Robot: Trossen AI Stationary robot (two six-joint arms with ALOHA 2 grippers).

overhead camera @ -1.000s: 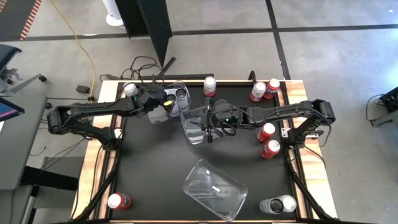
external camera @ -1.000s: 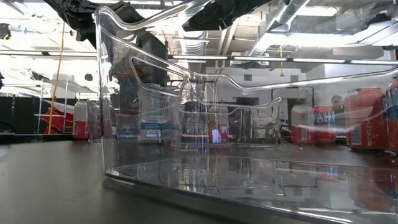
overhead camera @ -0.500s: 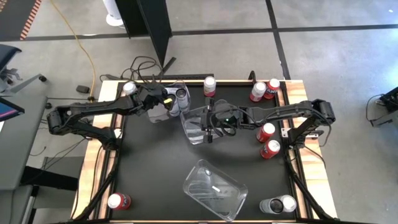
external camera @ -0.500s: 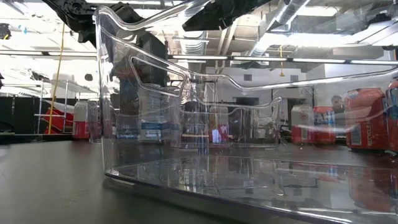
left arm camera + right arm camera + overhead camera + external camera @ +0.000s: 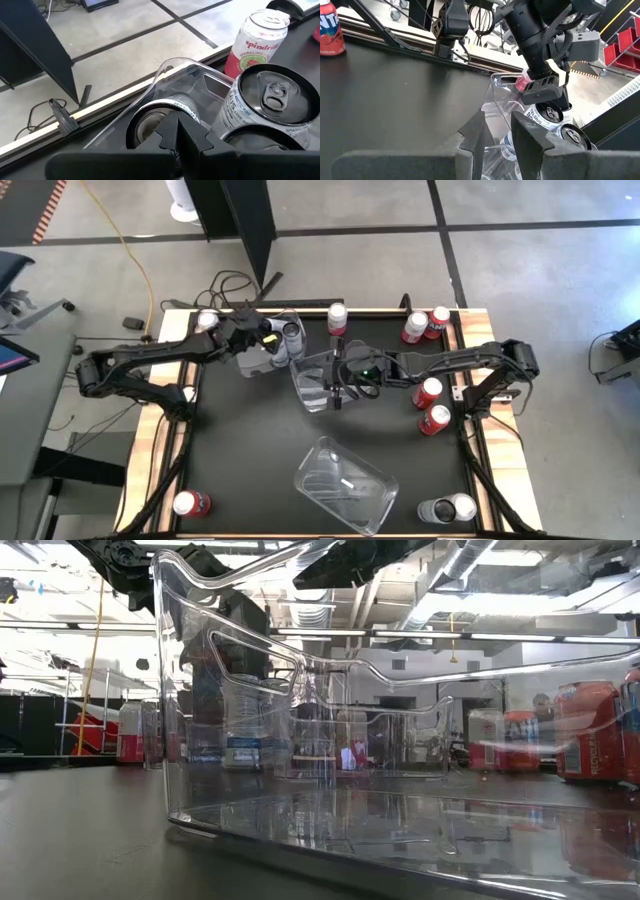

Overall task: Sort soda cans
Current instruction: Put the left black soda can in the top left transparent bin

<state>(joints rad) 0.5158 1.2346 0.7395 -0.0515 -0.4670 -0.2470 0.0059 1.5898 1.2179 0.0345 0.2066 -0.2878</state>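
My left gripper (image 5: 262, 340) is shut and hangs over a clear bin (image 5: 258, 363) at the table's far left. Silver cans (image 5: 291, 333) stand upright in that bin. In the left wrist view its fingertips (image 5: 176, 125) sit at the rim of one silver can (image 5: 145, 122), beside another (image 5: 270, 100). My right gripper (image 5: 338, 375) is at mid-table, part open above a second clear bin (image 5: 315, 380). Red cans stand at the far edge (image 5: 337, 318), (image 5: 415, 328) and at the right (image 5: 428, 392), (image 5: 434, 418). My left gripper's shut fingertips point down at the near rim (image 5: 192, 116) of a silver can that stands in the bin; I cannot tell whether they touch it. My right gripper has nothing between its fingers, which hang above the second bin. The fingers come nearly level from the table's right. The bin's bottom is partly in view.
A third clear bin (image 5: 345, 485) lies near the front edge and fills the low view (image 5: 400, 810). A red can (image 5: 190, 502) stands at the front left and a dark can (image 5: 447, 508) at the front right. A can (image 5: 207, 320) stands at the far left corner.
My left gripper has shifted a little toward the table's far edge above the bin with the silver cans. The cans and bins have kept their places.
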